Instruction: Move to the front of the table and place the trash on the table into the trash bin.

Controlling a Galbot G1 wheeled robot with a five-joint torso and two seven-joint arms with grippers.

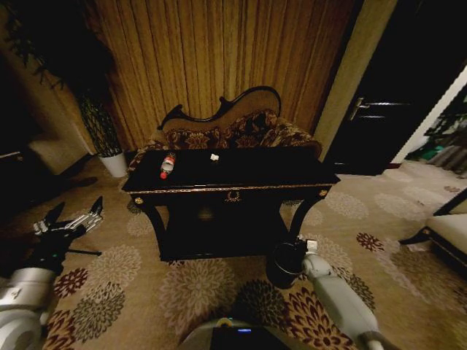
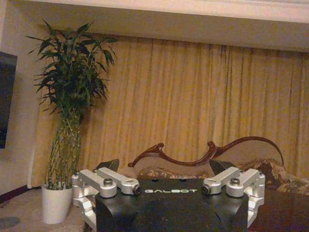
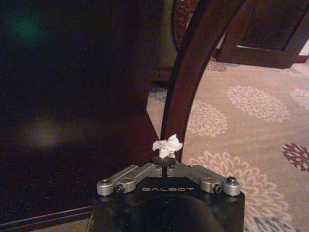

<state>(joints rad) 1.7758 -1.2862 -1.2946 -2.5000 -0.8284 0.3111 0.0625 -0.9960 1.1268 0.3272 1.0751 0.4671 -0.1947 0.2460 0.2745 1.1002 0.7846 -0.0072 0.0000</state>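
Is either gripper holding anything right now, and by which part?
The right gripper pinches a crumpled white scrap by its lower edge, beside the table. The left gripper is open and holds nothing.

Colours as I log them from the console:
- Glossy black rectangular table (image 1: 241, 175), gold trim and gold centre ornament.
- Small clear plastic bottle (image 1: 167, 165), red cap, red-white label.
- Crumpled white paper scrap (image 3: 167, 146) between the tips of my silver-and-black right gripper (image 3: 164, 163).
- Round dark bin (image 1: 283, 264), just beside that gripper.
- Beige carpet (image 1: 365, 211), maroon, brown and grey floral medallions.
- Golden-brown pleated curtain (image 2: 193, 106).
- White plant pot (image 2: 55, 203).
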